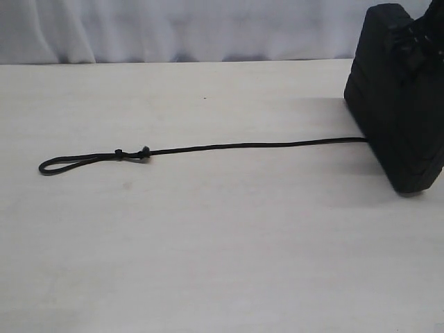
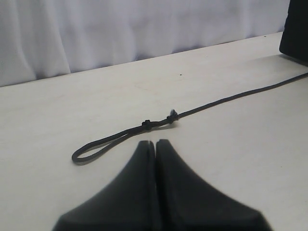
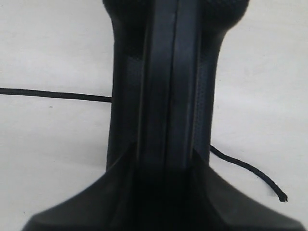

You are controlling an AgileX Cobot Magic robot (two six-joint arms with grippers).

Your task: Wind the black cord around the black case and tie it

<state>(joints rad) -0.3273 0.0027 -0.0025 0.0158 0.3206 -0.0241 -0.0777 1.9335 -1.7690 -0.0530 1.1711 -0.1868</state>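
The black case (image 1: 395, 104) stands on edge at the far right of the table, leaning a little. My right gripper (image 3: 164, 159) is shut on it, and the case's narrow side (image 3: 168, 72) fills the space between the fingers. The black cord (image 1: 243, 146) comes out from under the case and runs left across the table to two small knots (image 1: 132, 152) and a looped end (image 1: 62, 164). Its other, frayed end (image 3: 281, 196) lies on the case's far side. My left gripper (image 2: 155, 143) is shut and empty, held well above the table, away from the loop (image 2: 96, 147).
The pale wooden table (image 1: 208, 243) stretches wide around the cord. A white curtain (image 1: 173, 28) hangs along its far edge. A corner of the case (image 2: 296, 29) shows in the left wrist view.
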